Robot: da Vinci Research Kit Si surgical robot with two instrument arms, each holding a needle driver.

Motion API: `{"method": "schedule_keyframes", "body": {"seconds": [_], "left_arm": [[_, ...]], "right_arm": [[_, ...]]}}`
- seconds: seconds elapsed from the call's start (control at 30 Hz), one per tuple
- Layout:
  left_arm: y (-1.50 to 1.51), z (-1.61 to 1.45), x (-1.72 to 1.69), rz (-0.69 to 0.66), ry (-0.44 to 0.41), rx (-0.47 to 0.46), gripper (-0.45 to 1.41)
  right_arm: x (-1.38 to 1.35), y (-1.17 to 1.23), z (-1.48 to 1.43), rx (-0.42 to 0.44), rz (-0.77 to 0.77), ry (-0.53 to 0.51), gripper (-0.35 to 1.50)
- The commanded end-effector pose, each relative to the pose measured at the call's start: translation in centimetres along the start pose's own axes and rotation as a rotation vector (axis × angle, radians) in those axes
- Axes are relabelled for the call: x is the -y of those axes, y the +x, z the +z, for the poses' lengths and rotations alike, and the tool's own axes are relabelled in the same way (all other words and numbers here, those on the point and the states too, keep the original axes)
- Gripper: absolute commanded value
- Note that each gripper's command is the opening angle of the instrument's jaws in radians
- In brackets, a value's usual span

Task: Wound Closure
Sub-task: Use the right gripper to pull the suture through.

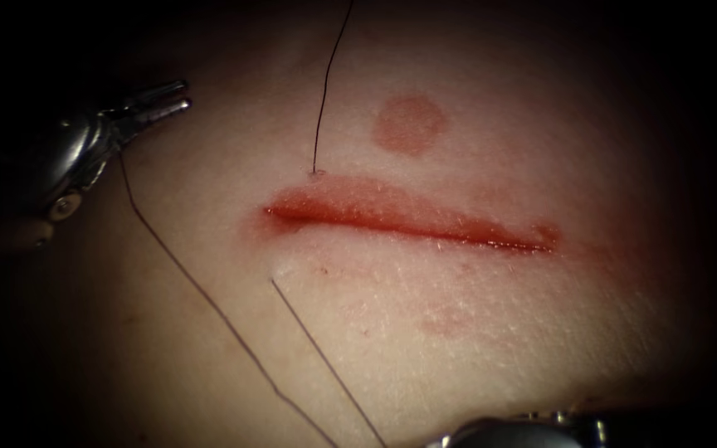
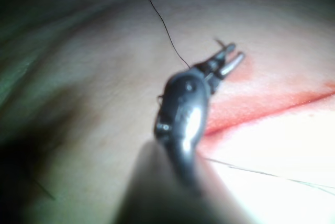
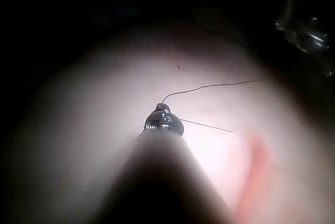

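Two tools | left tool (image 1: 174,98) slightly open, thread at its jaws | right tool (image 1: 516,435) state unclear | thread (image 1: 209,300) through tissue (image 1: 458,332)

2 steel needle-driver tools (image 1: 172,98) (image 1: 524,433), 1 red horizontal cut (image 1: 408,220), 1 round reddish mark (image 1: 409,124), 1 thin dark thread (image 1: 209,303), 1 pale pork-belly tissue (image 1: 499,332)

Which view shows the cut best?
The endoscope view: the cut is seen end to end, red fluid along it and thread entering the tissue just above it. In the left wrist view the left tool hides part of it. The right wrist view gives a faint red streak.
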Motion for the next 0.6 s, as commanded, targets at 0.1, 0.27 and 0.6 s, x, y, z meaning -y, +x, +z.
{"method": "schedule_keyframes", "body": {"seconds": [0.1, 0.27, 0.6], "left_arm": [[-0.09, 0.06, 0.01, -0.001, -0.001, -0.004, -0.35], [-0.11, 0.07, 0.02, -0.006, -0.001, -0.005, -0.35], [-0.12, 0.05, -0.03, -0.007, -0.003, -0.004, -0.35]], "right_arm": [[0.15, 0.08, 0.03, -0.008, 0.002, 0.008, -0.35], [0.24, 0.22, -0.06, -0.029, 0.003, 0.029, -0.35], [-0.34, 0.21, -0.13, -0.14, -0.024, -0.172, 1.23]]}}
